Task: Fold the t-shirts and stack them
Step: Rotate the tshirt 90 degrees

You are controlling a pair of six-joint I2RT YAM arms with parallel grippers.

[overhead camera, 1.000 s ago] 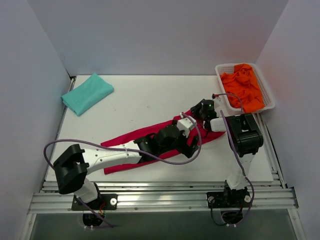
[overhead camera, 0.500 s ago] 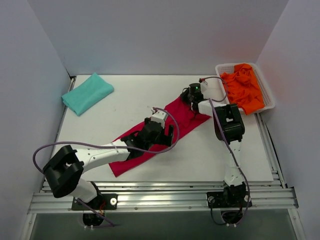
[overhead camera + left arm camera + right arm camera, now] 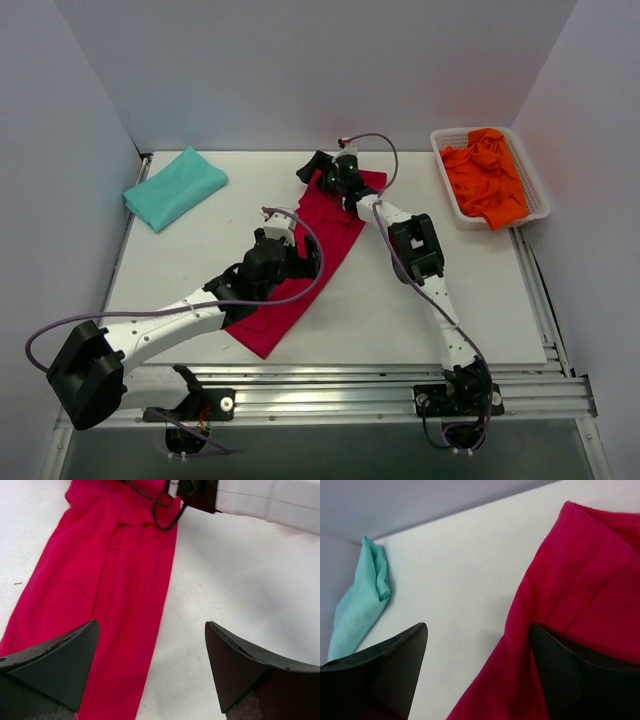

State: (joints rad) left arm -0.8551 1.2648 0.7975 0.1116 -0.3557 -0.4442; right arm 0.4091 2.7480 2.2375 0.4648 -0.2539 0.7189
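Observation:
A crimson red t-shirt (image 3: pixel 335 225), folded into a long narrow strip, lies diagonally across the table's middle. My left gripper (image 3: pixel 300 255) hovers over the strip's middle, open, with the shirt's (image 3: pixel 110 590) right edge between its fingers (image 3: pixel 65 665). My right gripper (image 3: pixel 318 172) is at the strip's far end, open, and the red cloth (image 3: pixel 575 595) lies under its right finger (image 3: pixel 570 675), not pinched. The teal t-shirt (image 3: pixel 175 186) lies folded at the far left. Orange t-shirts (image 3: pixel 485 178) are heaped in a basket.
The white basket (image 3: pixel 538 190) stands at the far right, against the side wall. Bare white tabletop (image 3: pixel 200 245) lies between the teal shirt (image 3: pixel 360 600) and the red strip. The right arm's white link (image 3: pixel 270 502) crosses above the strip's far end.
Both arms swung the red strip round, its far end going from the right middle to the far centre. The right gripper was shut on that end and has let go and opened.

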